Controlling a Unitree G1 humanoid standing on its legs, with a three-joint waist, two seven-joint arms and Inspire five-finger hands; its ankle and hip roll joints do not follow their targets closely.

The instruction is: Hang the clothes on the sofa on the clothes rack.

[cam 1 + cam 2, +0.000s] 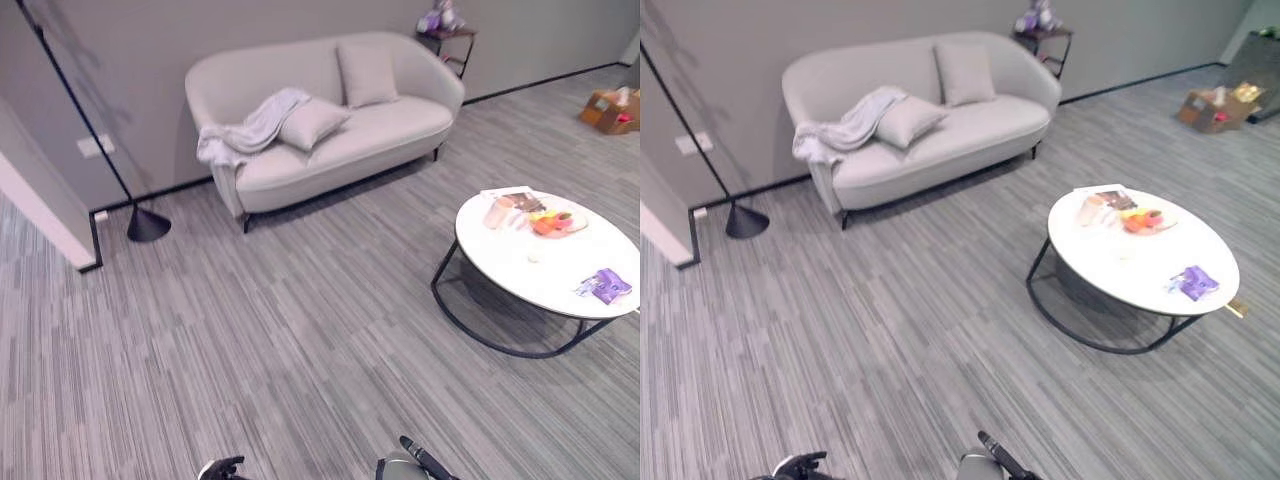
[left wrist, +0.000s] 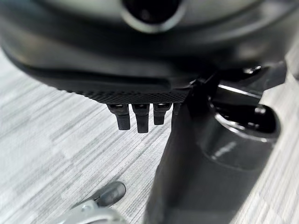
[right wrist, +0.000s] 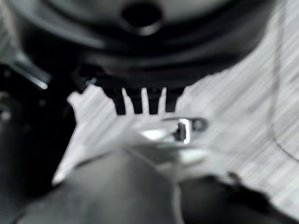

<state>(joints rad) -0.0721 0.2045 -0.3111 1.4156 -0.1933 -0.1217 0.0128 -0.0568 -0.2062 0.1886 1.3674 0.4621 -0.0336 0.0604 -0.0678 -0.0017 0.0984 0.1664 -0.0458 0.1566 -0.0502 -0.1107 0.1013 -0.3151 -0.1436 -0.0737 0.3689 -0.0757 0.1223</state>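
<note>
1. Nearest the camera, at the bottom edge of the head views, the left robot hand point(image 1: 222, 467) and the right robot hand point(image 1: 425, 458) hang low over the striped grey floor point(image 1: 300, 340), well apart from everything else.
2. Both hold nothing. In the wrist views the left robot hand's fingers point(image 2: 142, 119) and the right robot hand's fingers point(image 3: 140, 103) point straight down in a relaxed row, neither curled nor pinching.
3. Across the room stands a pale sofa point(image 1: 380, 135) against the wall. The clothes point(image 1: 250, 130), a light grey garment, lie draped over its left armrest and seat, touching a cushion point(image 1: 312, 122); a second cushion point(image 1: 366, 73) leans on the backrest.
4. The task looks to be at its very start: the garment is untouched.
5. The next move calls for walking to the sofa's left end, passing left of the round white surface point(image 1: 545, 265), then reaching down to gather the cloth.
6. A thin black pole on a cone base point(image 1: 147, 224) stands left of the sofa; I cannot tell whether it is the rack.
7. The head views give the whole room; the wrist views give the finger posture and bare floor.
</note>
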